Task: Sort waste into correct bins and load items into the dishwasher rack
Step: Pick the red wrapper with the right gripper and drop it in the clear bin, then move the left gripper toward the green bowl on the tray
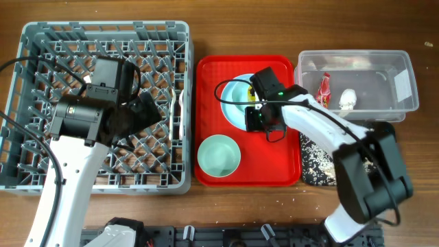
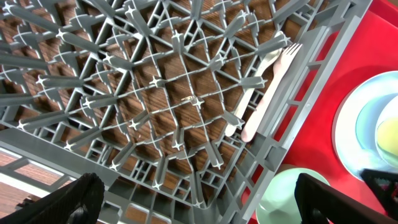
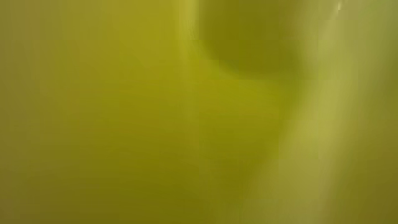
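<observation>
The right claw (image 1: pixel 256 111) is positioned over the stacked dishes on the red tray (image 1: pixel 206 175), and its jaws are drawn in narrow, all but closed. Its own camera is filled edge to edge by a yellow blur, which is taken to be the yellow cup (image 3: pixel 199 112) pressed close to the lens. A pinch on the cup's wall is judged likely, but the contact itself is not shown. From the left wrist the cup is glimpsed inside the blue bowl (image 2: pixel 368 121), which is seated on the blue plate (image 1: pixel 230 96). Whether the cup is upright cannot be told.

The rack (image 1: pixel 41 184) is found to the left of the cup, just beyond the tray's left edge, so a carry to it would run leftward. The right arm is by far the nearer to the cup. The left claw (image 1: pixel 149 110) is held wide and empty above the rack's pegs. It is near the fork (image 2: pixel 273 84) and spoon (image 2: pixel 244 111), which are laid along the rack's right wall. The green bowl (image 1: pixel 219 155) is seated on the tray near the plate, to one side of that leftward line.
</observation>
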Robot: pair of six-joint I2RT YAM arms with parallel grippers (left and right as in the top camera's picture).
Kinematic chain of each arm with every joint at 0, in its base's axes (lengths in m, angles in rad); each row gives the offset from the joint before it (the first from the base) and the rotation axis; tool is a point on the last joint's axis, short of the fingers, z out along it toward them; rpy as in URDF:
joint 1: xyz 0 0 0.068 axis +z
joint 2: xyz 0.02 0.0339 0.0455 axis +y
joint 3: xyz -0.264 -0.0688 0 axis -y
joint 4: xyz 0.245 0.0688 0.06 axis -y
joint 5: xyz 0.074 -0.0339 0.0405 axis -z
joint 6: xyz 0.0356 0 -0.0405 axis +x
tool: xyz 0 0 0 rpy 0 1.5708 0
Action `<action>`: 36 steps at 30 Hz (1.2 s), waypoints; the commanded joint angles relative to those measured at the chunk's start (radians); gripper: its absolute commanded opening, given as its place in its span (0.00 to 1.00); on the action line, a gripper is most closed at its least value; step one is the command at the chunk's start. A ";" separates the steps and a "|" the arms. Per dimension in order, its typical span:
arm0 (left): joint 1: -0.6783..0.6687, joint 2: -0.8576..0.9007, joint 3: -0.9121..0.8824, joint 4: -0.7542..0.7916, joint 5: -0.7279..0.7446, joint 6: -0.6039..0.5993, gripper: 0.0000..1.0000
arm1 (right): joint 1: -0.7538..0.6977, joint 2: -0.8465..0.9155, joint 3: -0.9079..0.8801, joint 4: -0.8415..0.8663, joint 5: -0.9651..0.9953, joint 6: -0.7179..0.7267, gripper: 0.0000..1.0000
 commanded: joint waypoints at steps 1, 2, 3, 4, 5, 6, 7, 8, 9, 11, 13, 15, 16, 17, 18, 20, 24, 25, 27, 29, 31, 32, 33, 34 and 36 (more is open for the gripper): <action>0.006 0.001 0.001 0.000 -0.013 -0.003 1.00 | 0.001 -0.176 0.003 -0.007 -0.016 -0.032 0.09; 0.006 0.001 0.001 0.000 -0.013 -0.003 1.00 | -0.005 -0.222 0.010 -0.006 0.010 -0.045 0.10; 0.006 0.001 0.001 0.000 -0.013 -0.003 1.00 | -0.017 -0.271 0.016 -0.006 0.087 -0.045 0.13; 0.006 0.001 0.001 0.000 -0.013 -0.003 1.00 | -0.034 -0.315 0.016 -0.006 0.192 -0.044 0.31; 0.006 0.001 0.001 0.000 -0.013 -0.003 1.00 | -0.056 -0.355 0.016 -0.009 0.314 -0.041 0.54; 0.006 0.001 0.001 0.000 -0.013 -0.003 1.00 | -0.092 -0.391 0.016 -0.016 0.451 -0.041 0.64; 0.006 0.001 0.001 0.000 -0.013 -0.003 1.00 | -0.125 -0.410 0.016 -0.027 0.547 -0.042 0.79; 0.006 0.001 0.001 0.000 -0.013 -0.003 1.00 | -0.154 -0.417 0.016 -0.034 0.624 -0.045 0.98; 0.006 0.001 0.001 0.000 -0.013 -0.003 1.00 | -0.206 -0.418 0.016 -0.045 0.727 -0.092 1.00; 0.006 0.001 0.001 0.000 -0.013 -0.003 1.00 | -0.253 -0.417 0.016 -0.045 0.724 -0.187 1.00; 0.006 0.001 0.001 0.000 -0.013 -0.003 1.00 | -0.265 -0.417 0.016 -0.043 0.724 -0.222 1.00; 0.006 0.001 0.001 0.000 -0.013 -0.003 1.00 | -0.265 -0.417 0.016 -0.044 0.719 -0.224 1.00; 0.006 0.001 0.001 0.000 -0.013 -0.003 1.00 | -0.265 -0.417 0.016 -0.044 0.702 -0.225 1.00; 0.006 0.001 0.001 0.000 -0.013 -0.003 1.00 | -0.265 -0.417 0.016 -0.044 0.674 -0.224 0.99; 0.006 0.001 0.001 0.000 -0.013 -0.003 1.00 | -0.265 -0.417 0.016 -0.044 0.641 -0.224 1.00; 0.007 -0.005 0.012 0.122 -0.093 0.055 1.00 | -0.265 -0.417 0.016 -0.043 0.574 -0.224 1.00; 0.006 -0.008 0.019 0.151 -0.091 0.054 1.00 | -0.265 -0.417 0.016 -0.044 0.508 -0.224 1.00; 0.006 -0.008 0.019 0.151 -0.091 0.054 1.00 | -0.265 -0.417 0.016 -0.043 0.508 -0.224 1.00; 0.006 -0.008 0.019 0.159 -0.084 0.042 1.00 | -0.265 -0.417 0.016 -0.043 0.508 -0.224 1.00; 0.006 -0.008 0.019 0.207 -0.079 0.043 1.00 | -0.265 -0.417 0.016 -0.044 0.508 -0.224 1.00; 0.005 -0.008 0.016 0.179 0.172 0.043 0.98 | -0.265 -0.417 0.016 -0.044 0.508 -0.224 1.00; -0.010 -0.001 -0.007 0.162 0.321 0.060 0.80 | -0.265 -0.417 0.016 -0.043 0.508 -0.224 1.00; -0.055 0.006 -0.051 0.154 0.431 0.114 0.50 | -0.265 -0.417 0.016 -0.044 0.508 -0.224 1.00; -0.140 0.013 -0.116 0.174 0.448 0.123 0.36 | -0.265 -0.417 0.016 -0.043 0.508 -0.224 1.00; -0.261 0.025 -0.205 0.246 0.443 0.122 0.17 | -0.265 -0.417 0.016 -0.043 0.508 -0.224 1.00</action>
